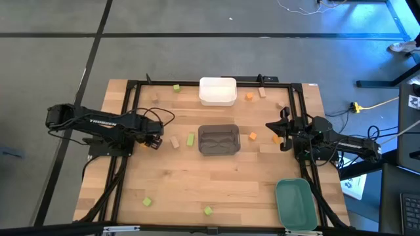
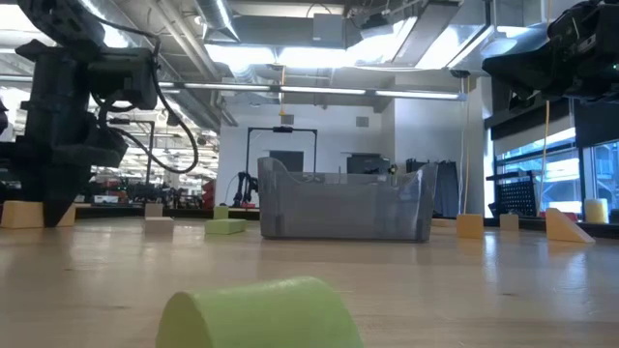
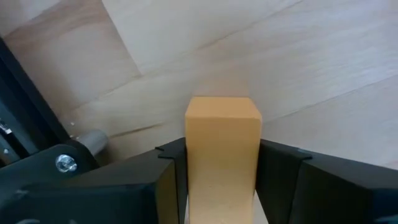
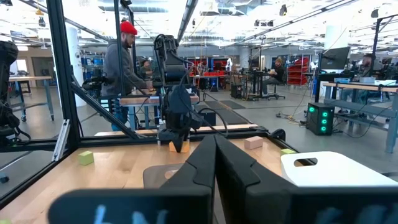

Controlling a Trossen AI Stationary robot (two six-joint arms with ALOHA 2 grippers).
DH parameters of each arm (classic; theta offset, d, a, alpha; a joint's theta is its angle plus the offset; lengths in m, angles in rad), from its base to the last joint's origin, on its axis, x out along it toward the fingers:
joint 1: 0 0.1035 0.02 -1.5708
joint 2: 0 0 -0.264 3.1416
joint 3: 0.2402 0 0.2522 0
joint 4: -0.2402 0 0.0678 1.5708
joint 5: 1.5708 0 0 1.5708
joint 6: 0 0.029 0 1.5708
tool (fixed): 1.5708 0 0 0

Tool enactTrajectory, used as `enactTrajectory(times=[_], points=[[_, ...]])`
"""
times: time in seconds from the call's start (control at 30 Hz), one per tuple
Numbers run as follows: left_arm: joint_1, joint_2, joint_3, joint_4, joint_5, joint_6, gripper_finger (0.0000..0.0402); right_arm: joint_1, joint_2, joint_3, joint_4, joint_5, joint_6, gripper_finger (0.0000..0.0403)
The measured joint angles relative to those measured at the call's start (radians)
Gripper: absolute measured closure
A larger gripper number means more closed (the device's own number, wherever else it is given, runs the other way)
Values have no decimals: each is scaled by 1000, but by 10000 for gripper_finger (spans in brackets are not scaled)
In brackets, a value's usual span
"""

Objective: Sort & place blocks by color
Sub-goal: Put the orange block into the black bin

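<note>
My left gripper (image 1: 151,141) (image 3: 222,155) points down at the table's left middle and is shut on an orange block (image 3: 222,134). In the low view it stands at the far left (image 2: 53,208). My right gripper (image 1: 278,127) (image 4: 215,144) is shut, holds nothing and hovers level at the right middle, beside another orange block (image 1: 276,138). Loose blocks lie flat on the wood: green (image 1: 190,139), tan (image 1: 174,141), orange (image 1: 252,136), green (image 1: 176,88), orange (image 1: 249,97), tan (image 1: 262,93), and two green ones near the front (image 1: 147,202) (image 1: 208,210). My left gripper pinches the orange block between its two fingers (image 3: 171,168), which lie on two opposite side faces (image 3: 193,162). The fingers come from above, pointing down. The block lies flat between them, and its end (image 3: 224,107) reaches past the fingertips. In the low view its bottom (image 2: 24,220) seems to be on the table.
A dark grey bin (image 1: 218,139) sits at the table's middle. A white bin (image 1: 217,91) is at the far edge and a green bin (image 1: 294,202) at the near right corner. A black frame (image 1: 131,118) rings the table. A person (image 4: 124,68) stands beyond the table.
</note>
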Motion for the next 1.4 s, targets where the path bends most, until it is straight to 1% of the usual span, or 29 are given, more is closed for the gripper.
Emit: enactTrajectory(times=[0.17,0.3,0.6,0.77,0.83,0.93,1.0,1.13,1.3,1.4], points=[[0,2,55,16,-13,34,289,0,0,0,0,0,0,391],[0,2,145,16,-19,78,289,0,0,0,0,0,0,391],[-1,6,442,45,-79,207,289,0,0,0,1,0,0,391],[-23,62,616,70,-122,271,289,0,0,0,3,0,10,391],[-37,106,679,95,-130,305,289,0,2,12,-16,0,54,391],[-58,183,748,138,-138,341,289,0,5,56,-94,0,105,391],[-72,239,783,179,-135,368,289,0,10,104,-167,0,108,391],[-86,346,845,229,-66,411,289,0,31,225,-369,0,124,391],[-91,464,880,252,-48,422,289,0,123,388,-633,-1,176,391],[-91,526,880,303,-15,422,289,0,189,454,-697,-1,184,391]])
